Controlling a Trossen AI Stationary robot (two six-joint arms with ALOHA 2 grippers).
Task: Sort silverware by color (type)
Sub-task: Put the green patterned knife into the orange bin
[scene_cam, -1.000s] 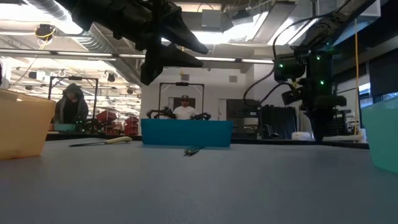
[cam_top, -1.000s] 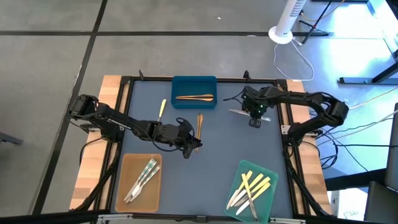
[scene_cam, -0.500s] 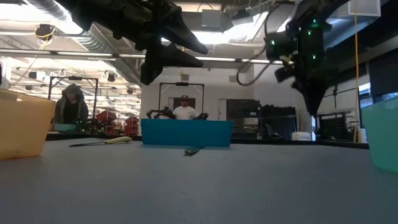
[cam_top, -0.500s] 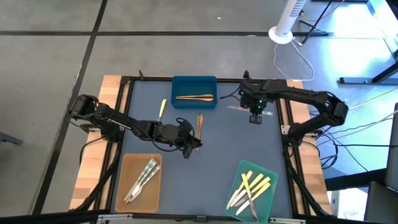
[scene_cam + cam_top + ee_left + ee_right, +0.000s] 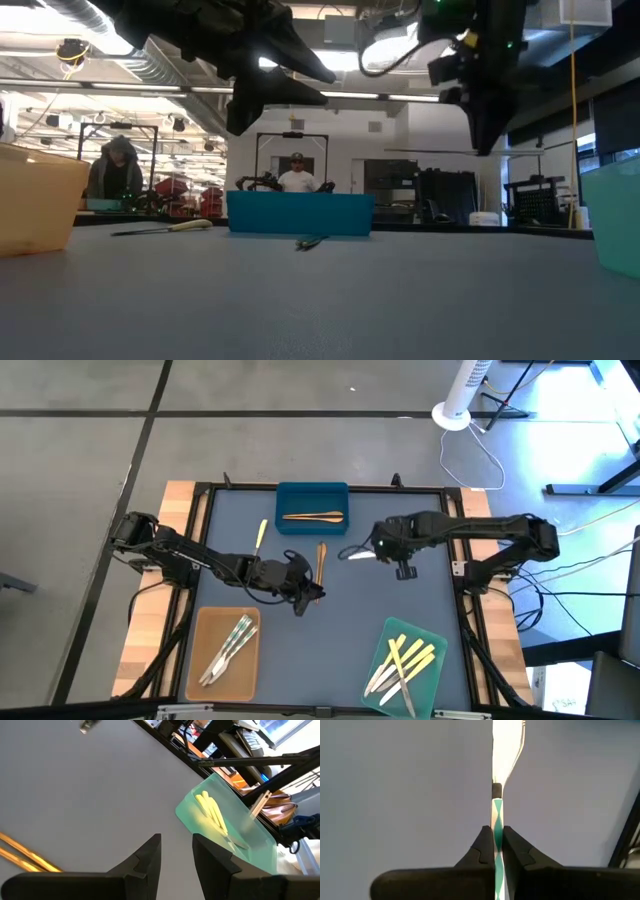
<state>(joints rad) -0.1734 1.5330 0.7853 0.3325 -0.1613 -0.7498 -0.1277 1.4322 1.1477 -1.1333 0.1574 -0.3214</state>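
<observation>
Grey tiled floor [image 5: 80, 450], white fan [image 5: 462, 395], 2 people [image 5: 296, 175] behind the table.

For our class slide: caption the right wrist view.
Right gripper shut on a silver fork with a green-patterned handle, above the table.

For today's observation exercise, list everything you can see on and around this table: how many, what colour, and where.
Blue tray: one, far edge, holding two brown utensils.
Tan tray: one, near left, holding silvery utensils.
Green tray: one, near right, yellow utensils with some silvery ones.
Loose utensils: one yellow-handled, two brown, mid-table.
Fan: one, white, floor.
People: two, background.
Left gripper: open, beside the brown utensils.
Right gripper: shut on a silvery fork.
</observation>
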